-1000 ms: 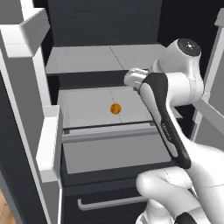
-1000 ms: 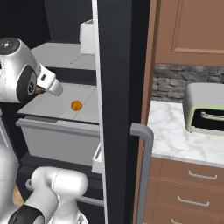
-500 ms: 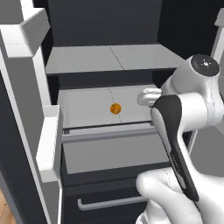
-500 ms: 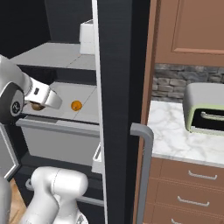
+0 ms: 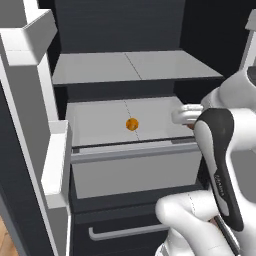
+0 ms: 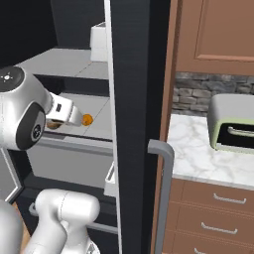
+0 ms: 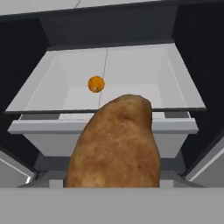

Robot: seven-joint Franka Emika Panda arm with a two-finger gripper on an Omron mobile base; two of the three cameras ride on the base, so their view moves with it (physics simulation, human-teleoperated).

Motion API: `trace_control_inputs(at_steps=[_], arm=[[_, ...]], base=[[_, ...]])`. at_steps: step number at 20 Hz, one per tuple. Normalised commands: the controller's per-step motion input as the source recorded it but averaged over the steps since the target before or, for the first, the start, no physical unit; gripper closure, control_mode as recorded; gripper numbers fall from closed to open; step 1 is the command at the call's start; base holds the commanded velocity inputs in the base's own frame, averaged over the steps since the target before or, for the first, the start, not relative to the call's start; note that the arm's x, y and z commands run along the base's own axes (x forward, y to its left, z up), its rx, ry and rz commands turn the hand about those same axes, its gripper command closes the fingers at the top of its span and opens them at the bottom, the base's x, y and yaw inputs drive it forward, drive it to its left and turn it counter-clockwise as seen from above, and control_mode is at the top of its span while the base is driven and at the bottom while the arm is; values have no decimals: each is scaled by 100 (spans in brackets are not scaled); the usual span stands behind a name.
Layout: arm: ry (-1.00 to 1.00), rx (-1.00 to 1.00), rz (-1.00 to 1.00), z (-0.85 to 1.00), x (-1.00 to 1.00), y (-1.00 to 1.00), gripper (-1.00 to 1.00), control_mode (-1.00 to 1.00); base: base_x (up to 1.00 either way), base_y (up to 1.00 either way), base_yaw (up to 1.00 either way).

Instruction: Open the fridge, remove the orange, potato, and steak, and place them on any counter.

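The fridge (image 5: 135, 67) stands open, its light grey shelves and bin showing. The orange (image 5: 132, 124) lies in the middle of the shelf above the bin, also seen in the right base view (image 6: 87, 119) and the hand view (image 7: 96, 84). My gripper (image 5: 186, 116) hovers at that shelf's front right corner, outside it, shut on the brown potato (image 7: 116, 148). The potato hides the fingertips in the hand view, and a brown sliver of it (image 6: 53, 124) shows under the hand. The steak is out of view. The white marble counter (image 6: 198, 149) lies right of the fridge.
The fridge's left door (image 5: 30, 100) swings out at the left, and the black right door (image 6: 134, 99) with its grey handle (image 6: 163, 188) stands between the arm and the counter. A green toaster oven (image 6: 232, 124) sits on the counter. A lower drawer bar (image 5: 125, 232) is below.
The arm has drawn back out of the fridge, to the right and toward the base, carrying the potato. The orange has stayed in place.
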Motion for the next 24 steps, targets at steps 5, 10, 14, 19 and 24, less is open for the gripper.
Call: trace_control_inputs(at_steps=[5,10,14,19,24], arm=[[1,0,6,0,-1,0,100,100],[0,0,0,0,0,0,100,100],[0,0,0,0,0,0,100,100],[0,0,0,0,0,0,100,100],[0,0,0,0,0,0,100,100]], base=[[1,0,2],[-9,23,4],[-40,46,49],[-45,68,80],[-60,44,98]])
